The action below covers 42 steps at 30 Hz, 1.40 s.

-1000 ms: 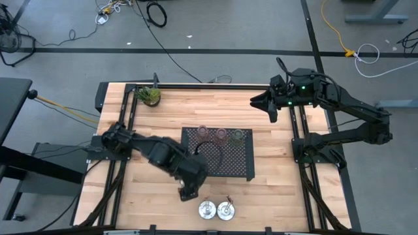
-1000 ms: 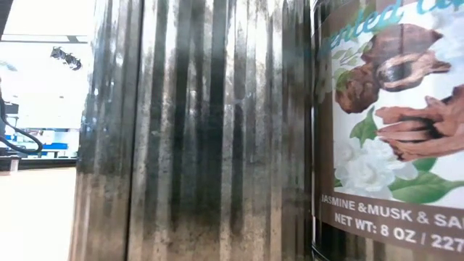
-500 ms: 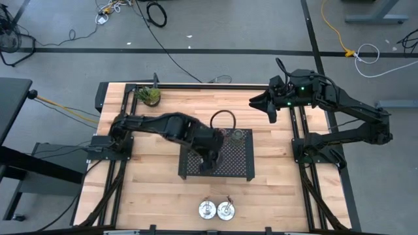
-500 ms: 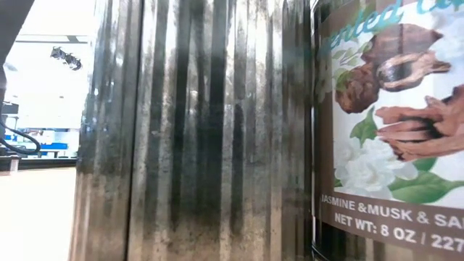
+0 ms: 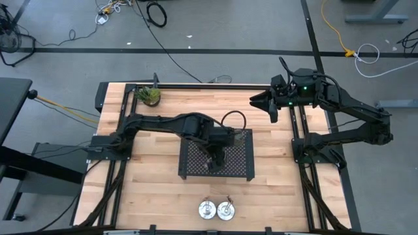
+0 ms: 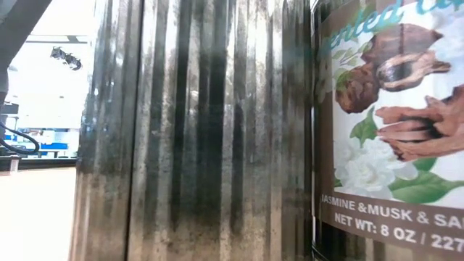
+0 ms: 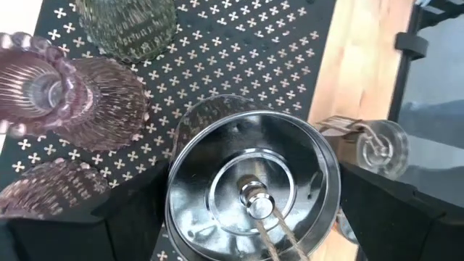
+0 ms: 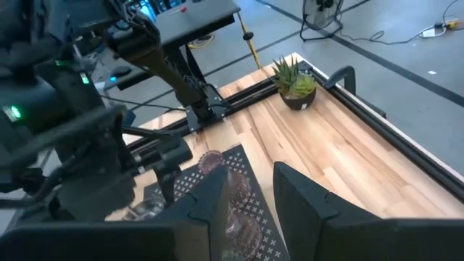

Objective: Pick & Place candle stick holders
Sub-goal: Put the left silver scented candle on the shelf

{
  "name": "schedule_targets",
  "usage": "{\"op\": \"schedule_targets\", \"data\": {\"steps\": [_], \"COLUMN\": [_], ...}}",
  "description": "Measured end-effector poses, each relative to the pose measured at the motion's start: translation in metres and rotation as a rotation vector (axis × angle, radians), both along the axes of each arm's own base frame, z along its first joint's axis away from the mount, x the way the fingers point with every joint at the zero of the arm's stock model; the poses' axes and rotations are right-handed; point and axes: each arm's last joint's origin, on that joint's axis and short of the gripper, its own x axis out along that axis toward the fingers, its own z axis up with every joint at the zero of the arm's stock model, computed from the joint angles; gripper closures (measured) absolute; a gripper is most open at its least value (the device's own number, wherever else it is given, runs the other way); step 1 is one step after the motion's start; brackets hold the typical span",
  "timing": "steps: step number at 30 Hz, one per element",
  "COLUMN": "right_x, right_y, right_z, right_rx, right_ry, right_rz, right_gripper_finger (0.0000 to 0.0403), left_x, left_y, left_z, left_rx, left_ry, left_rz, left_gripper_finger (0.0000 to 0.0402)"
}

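My left gripper [image 5: 215,158] hangs over the black perforated tray [image 5: 236,166], shut on a shiny silver-lidded jar [image 7: 250,185] with a centre knob and a wire loop handle. On the tray's far part stand two pink glass holders [image 7: 51,83] [image 7: 51,190] and a green one [image 7: 129,27], resting on their bases. Two more silver-lidded jars [image 5: 207,209] [image 5: 226,209] sit on the wood near the table's near edge. My right gripper [image 5: 256,102] waits above the far right corner, open, nothing between its fingers [image 8: 254,196]. My left gripper holds the silver-lidded jar across its width, one finger [image 7: 380,210] outside the rim [image 7: 335,190] on each of two opposite sides. The fingers slant down from above. The jar sits level, lid side up, and seems lifted clear of the tray.
A small potted plant [image 5: 149,95] stands at the table's far left corner. Black rails run along the table's left, right and far sides. In the low view a ribbed glass jar [image 6: 196,130] and a labelled jar [image 6: 391,123] stand right before the lens.
My left gripper has swung from beside the two jars at the near edge toward the far edge and the right, coming over the tray's middle, and has sunk a little. The silver-lidded jar has travelled with it, staying level.
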Motion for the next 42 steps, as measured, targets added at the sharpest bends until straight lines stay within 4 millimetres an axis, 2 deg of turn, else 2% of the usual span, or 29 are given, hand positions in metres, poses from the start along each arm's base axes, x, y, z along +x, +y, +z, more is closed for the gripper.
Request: {"op": "schedule_targets", "data": {"steps": [12,16,22,27,33,42], "right_x": [-0.0007,-0.0007,-0.0008,-0.0008,-0.0009,-0.0014], "right_y": [0.0001,0.0002,0.0002,0.0002,0.0002,0.0004], "right_z": [0.0004,0.0004,-0.0001,-0.0001,-0.0003,-0.0016], "right_rx": [-0.023,-0.025,-0.024,-0.023,-0.023,-0.018], "right_ry": [0.0,0.001,0.005,0.005,0.007,0.021], "right_rz": [0.008,0.009,0.009,0.009,0.009,0.009], "right_gripper_finger": [0.0291,0.0291,0.0291,0.0291,0.0291,0.0291], "left_x": [0.0048,0.0067,0.007,0.007,0.007,0.0071], "left_y": [0.0014,0.0025,0.0034,0.0033,0.0033,0.0019], "left_z": [-0.0028,-0.0019,-0.0019,-0.0018,-0.0018,-0.0014], "left_rx": [-0.008,0.029,0.031,0.028,0.023,-0.023], "left_ry": [-0.015,-0.04,-0.042,-0.042,-0.041,-0.038], "left_rz": [0.003,0.023,0.029,0.028,0.039,0.02], "left_gripper_finger": [0.0038,0.0015,0.0036,0.0011,0.0024,0.0007]}}
